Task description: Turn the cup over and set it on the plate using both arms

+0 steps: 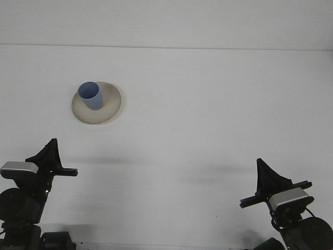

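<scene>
Task looks done, nothing obvious left: blue cup (90,96) stands mouth-up on the beige plate (109,108), far-left part of the tabletop (218,104); cup looks empty inside. Left tool (48,154) & right tool (268,179) sit raised at near edge, well apart from plate, holding nothing; can't tell how far open.

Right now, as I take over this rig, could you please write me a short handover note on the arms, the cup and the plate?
Left gripper: raised at the near left edge, holding nothing, apart from the plate.
Right gripper: raised at the near right edge, holding nothing.
Blue cup: upright, mouth up, standing on the beige plate, toward its left side.
Plate: on the table, far left of centre.
Done: the cup appears flipped and placed.
Left: apparently nothing beyond checking the cup sits steady.
</scene>
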Available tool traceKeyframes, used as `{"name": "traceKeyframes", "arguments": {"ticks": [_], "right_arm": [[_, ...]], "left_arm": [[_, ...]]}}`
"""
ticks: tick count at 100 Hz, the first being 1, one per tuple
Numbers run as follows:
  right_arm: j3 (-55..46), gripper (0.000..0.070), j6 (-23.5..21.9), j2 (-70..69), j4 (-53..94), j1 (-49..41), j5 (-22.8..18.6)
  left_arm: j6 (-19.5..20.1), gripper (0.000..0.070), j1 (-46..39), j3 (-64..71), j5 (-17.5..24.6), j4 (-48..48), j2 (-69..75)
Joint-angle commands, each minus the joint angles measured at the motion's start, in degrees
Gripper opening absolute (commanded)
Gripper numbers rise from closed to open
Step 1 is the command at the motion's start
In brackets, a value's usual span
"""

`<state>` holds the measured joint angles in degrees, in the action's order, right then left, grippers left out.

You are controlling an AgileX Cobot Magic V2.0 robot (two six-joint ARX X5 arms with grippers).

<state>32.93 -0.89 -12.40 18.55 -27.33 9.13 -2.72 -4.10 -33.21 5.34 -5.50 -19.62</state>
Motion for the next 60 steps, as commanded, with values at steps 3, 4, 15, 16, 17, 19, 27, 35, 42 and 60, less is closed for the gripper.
{"name": "traceKeyframes", "arguments": {"ticks": [3,4,15,16,17,19,27,35,42,60], "right_arm": [[0.2,0.0002,-0.2,0.0,-0.5,-0.3,-0.1],[0.2,0.0002,-0.2,0.0,-0.6,-0.3,-0.1],[0.2,0.0002,-0.2,0.0,-0.5,-0.3,-0.1],[0.2,0.0002,-0.2,0.0,-0.5,-0.3,0.0],[0.2,0.0002,-0.2,0.0,-0.5,-0.3,0.0],[0.2,0.0002,-0.2,0.0,-0.6,-0.3,-0.1],[0.2,0.0002,-0.2,0.0,-0.5,-0.3,-0.1],[0.2,0.0002,-0.2,0.0,-0.5,-0.3,-0.1],[0.2,0.0002,-0.2,0.0,-0.5,-0.3,-0.1],[0.2,0.0002,-0.2,0.0,-0.6,-0.3,0.0]], "left_arm": [[-1.2,0.0011,1.2,1.8,-2.3,1.8,1.6],[-1.2,0.0011,1.3,2.2,-2.7,2.1,1.9],[-1.0,0.0011,2.4,9.3,-4.1,7.0,6.2],[-1.1,0.0011,2.4,10.0,-4.1,7.5,6.7],[-1.2,0.0011,2.5,10.8,-4.0,8.0,7.2],[-1.3,0.0011,2.5,12.3,-4.0,9.0,8.2],[-1.4,0.0011,2.6,18.1,-4.0,12.0,12.7],[-1.5,0.0011,2.7,22.7,-4.0,12.9,16.8],[-1.7,0.0011,3.1,25.7,-4.0,12.9,19.6],[-1.7,0.0011,3.8,30.2,-4.0,14.8,19.4]]}}
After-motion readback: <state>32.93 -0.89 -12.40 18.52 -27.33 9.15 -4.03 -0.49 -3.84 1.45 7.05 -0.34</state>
